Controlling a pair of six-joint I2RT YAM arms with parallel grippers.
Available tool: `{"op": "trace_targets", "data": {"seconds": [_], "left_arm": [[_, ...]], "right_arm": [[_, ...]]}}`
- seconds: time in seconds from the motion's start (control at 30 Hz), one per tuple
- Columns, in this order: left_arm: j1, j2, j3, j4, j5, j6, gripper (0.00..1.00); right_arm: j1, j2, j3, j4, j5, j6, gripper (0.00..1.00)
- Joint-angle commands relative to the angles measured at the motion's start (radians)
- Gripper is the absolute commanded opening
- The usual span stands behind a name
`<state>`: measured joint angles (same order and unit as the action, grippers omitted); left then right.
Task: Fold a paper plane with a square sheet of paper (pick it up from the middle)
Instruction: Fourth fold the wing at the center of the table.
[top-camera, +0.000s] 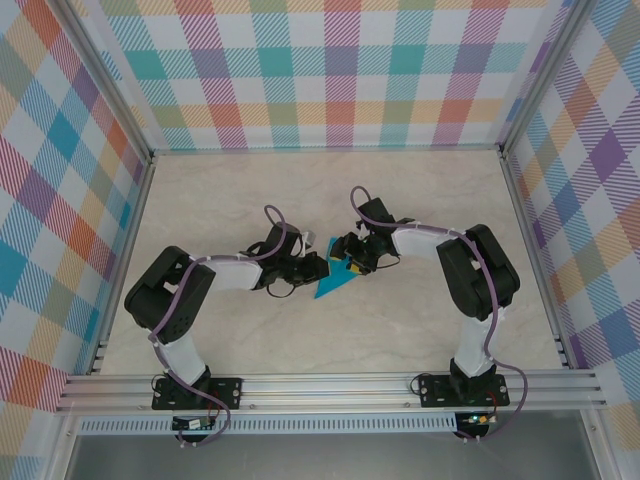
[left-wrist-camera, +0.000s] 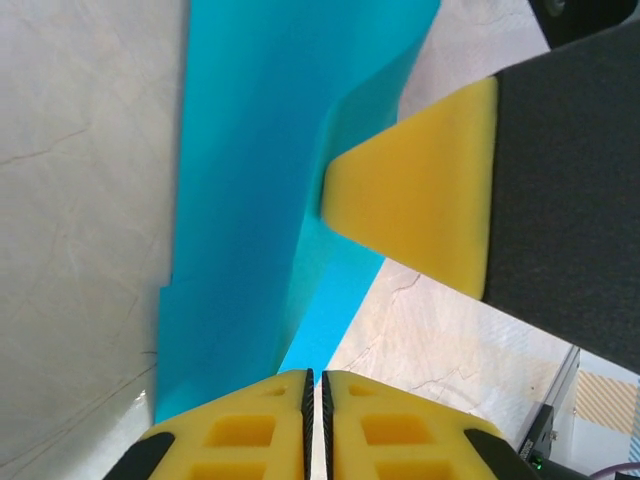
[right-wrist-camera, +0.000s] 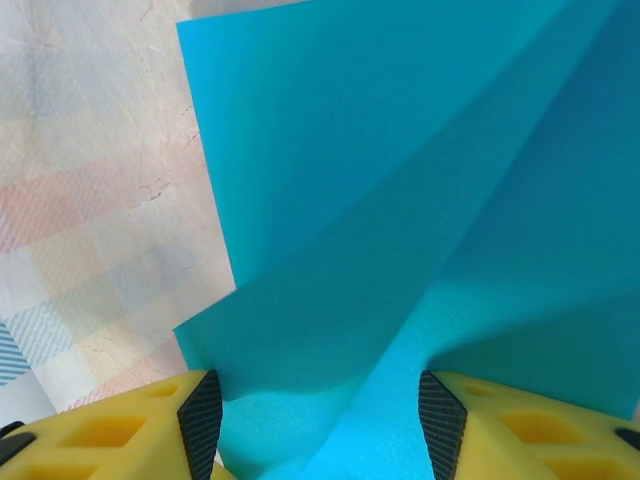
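Left arm: the left arm (top-camera: 228, 272) reaches in from its base toward the middle of the table (top-camera: 430, 190), so it meets the paper from that side.
Left tool: the left tool (left-wrist-camera: 317, 412) has its yellow pads almost together, with a slim seam between them. A folded edge of the paper runs down toward that seam, but bare table shows through it, so I judge the tool not to be pinching the paper.
Paper: the sheet of paper (top-camera: 335, 282) sits at the table's middle, between the two tools and touching both. It is partly folded, with teal layers overlapping along a diagonal crease and a pointed corner aimed toward the near left. How much of it is lifted off the table I cannot tell.
Right tool: the right tool (right-wrist-camera: 318, 425) has its pads spread wide with the layered paper lying between them. Nothing looks clamped. In the left wrist view, one of its fingers (left-wrist-camera: 420, 200) touches a flap's edge with its tip, likely to steady or push that flap over.
Right arm: the right arm (top-camera: 445, 245) bends inward, mirroring its partner, so both tools work the one sheet from opposite sides.
Step judged: mid-fold and far from a finished dart. No pinch fixes the paper, and the open tool shapes it.
Count: two arms, two tools, one sheet of paper, one table.
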<state>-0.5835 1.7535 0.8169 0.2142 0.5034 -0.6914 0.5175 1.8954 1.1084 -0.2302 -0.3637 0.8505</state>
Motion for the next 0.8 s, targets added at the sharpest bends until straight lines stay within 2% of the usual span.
{"op": "trace_targets", "data": {"seconds": [0.0, 0.4, 0.77], "left_arm": [[0.013, 0.016, 0.025, -0.047, -0.025, 0.012, 0.12], [0.013, 0.017, 0.03, -0.075, -0.042, 0.023, 0.11], [0.013, 0.016, 0.042, -0.072, -0.029, 0.029, 0.12]], "right_arm": [[0.004, 0.036, -0.002, -0.078, 0.036, -0.025, 0.58], [0.005, 0.038, 0.009, -0.096, 0.041, -0.039, 0.54], [0.007, 0.079, 0.044, -0.187, 0.099, -0.031, 0.49]]}}
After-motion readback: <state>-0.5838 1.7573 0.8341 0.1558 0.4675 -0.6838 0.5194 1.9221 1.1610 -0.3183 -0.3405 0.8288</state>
